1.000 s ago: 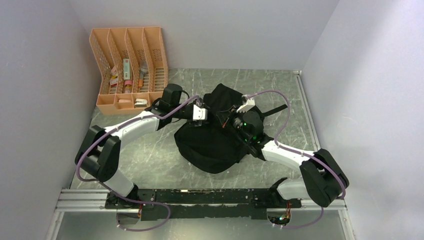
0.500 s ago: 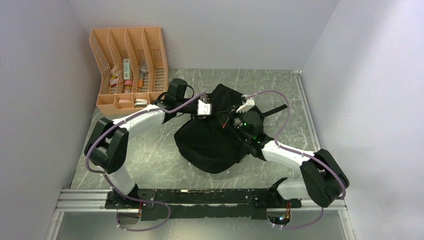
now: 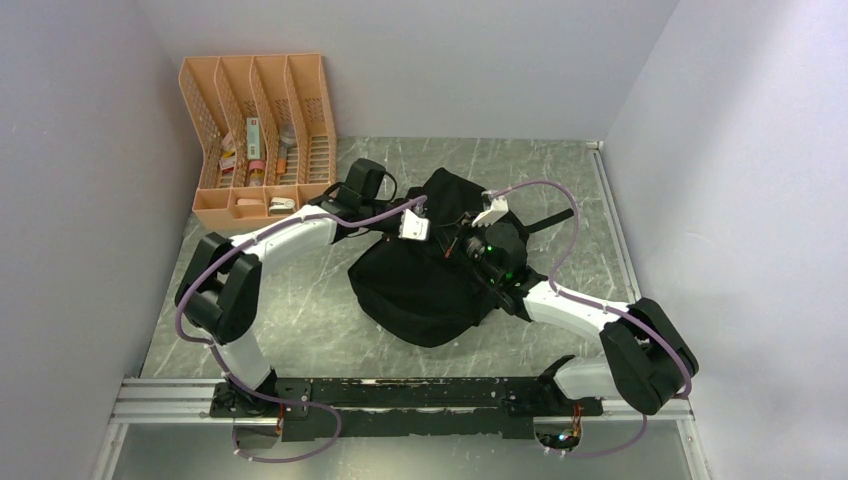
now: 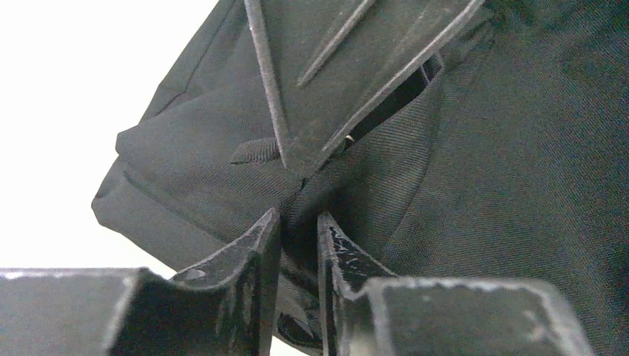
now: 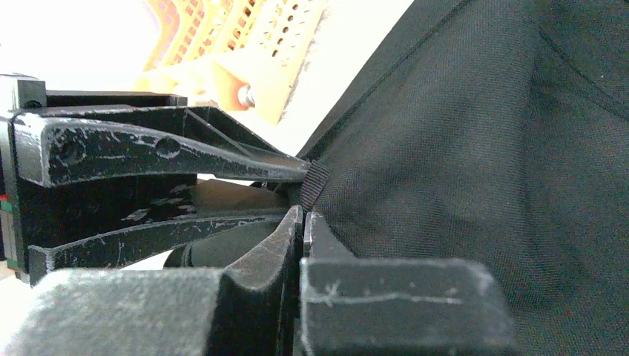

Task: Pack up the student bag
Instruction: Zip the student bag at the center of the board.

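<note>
The student bag [image 3: 420,290] is a black fabric backpack lying in the middle of the table. It fills the left wrist view [image 4: 482,185] and the right half of the right wrist view [image 5: 460,148]. My left gripper [image 3: 436,234] comes in from the left at the bag's upper part. Its jaws [image 4: 299,219] stand close together with a fold of black fabric between them. My right gripper [image 3: 462,242] faces it from the right, jaws [image 5: 303,213] pressed shut on the bag's thin fabric edge. A small webbing tab [image 5: 316,183] sticks out just above them. The left gripper's fingers [image 5: 185,152] show close by.
An orange mesh desk organiser [image 3: 258,140] with small items in its slots stands at the back left, a corner of it [image 5: 245,44] visible past the bag. Grey walls close in on three sides. The arm bases sit on a rail [image 3: 400,395] at the near edge.
My left arm has reached further right onto the bag and its jaws have narrowed onto the fabric. The right arm and the bag have stayed where they were.
</note>
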Action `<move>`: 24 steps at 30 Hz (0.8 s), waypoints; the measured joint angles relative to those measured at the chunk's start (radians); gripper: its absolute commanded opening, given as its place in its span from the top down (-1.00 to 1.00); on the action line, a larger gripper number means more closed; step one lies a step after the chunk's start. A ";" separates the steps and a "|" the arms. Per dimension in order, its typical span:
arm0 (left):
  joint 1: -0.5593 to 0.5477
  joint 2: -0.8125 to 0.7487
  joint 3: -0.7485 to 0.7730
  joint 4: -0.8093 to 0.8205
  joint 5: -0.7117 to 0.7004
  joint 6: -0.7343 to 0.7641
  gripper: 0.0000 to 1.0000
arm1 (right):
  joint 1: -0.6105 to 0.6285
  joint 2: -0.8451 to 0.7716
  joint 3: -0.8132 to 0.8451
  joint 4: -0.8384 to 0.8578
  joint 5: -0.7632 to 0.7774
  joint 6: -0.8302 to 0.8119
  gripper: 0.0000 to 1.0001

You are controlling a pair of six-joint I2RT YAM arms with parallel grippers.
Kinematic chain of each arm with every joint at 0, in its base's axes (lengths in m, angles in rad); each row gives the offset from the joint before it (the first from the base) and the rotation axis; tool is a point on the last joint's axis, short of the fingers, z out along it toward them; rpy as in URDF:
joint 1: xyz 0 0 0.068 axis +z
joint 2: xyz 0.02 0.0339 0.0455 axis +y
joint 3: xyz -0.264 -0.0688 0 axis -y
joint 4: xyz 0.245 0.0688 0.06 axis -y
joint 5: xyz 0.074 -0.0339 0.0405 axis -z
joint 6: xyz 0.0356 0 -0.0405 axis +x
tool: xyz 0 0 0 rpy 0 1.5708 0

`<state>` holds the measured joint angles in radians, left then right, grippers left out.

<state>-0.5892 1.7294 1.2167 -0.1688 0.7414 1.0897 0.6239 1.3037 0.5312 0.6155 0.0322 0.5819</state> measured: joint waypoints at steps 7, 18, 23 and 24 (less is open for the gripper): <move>-0.004 0.016 0.020 -0.041 -0.012 0.014 0.90 | 0.000 0.000 0.000 -0.010 0.000 -0.002 1.00; 0.006 0.008 0.018 -0.037 -0.040 -0.005 0.90 | 0.005 -0.065 -0.002 -0.103 0.066 -0.016 1.00; 0.026 0.006 0.002 -0.023 -0.042 -0.013 0.90 | 0.007 -0.087 -0.002 -0.149 0.107 -0.022 1.00; 0.030 0.006 -0.001 -0.019 -0.043 -0.013 0.90 | 0.009 -0.090 -0.002 -0.161 0.116 -0.022 1.00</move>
<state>-0.5591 1.7351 1.2156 -0.1875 0.6983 1.0767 0.6327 1.2137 0.5289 0.4545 0.1486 0.5598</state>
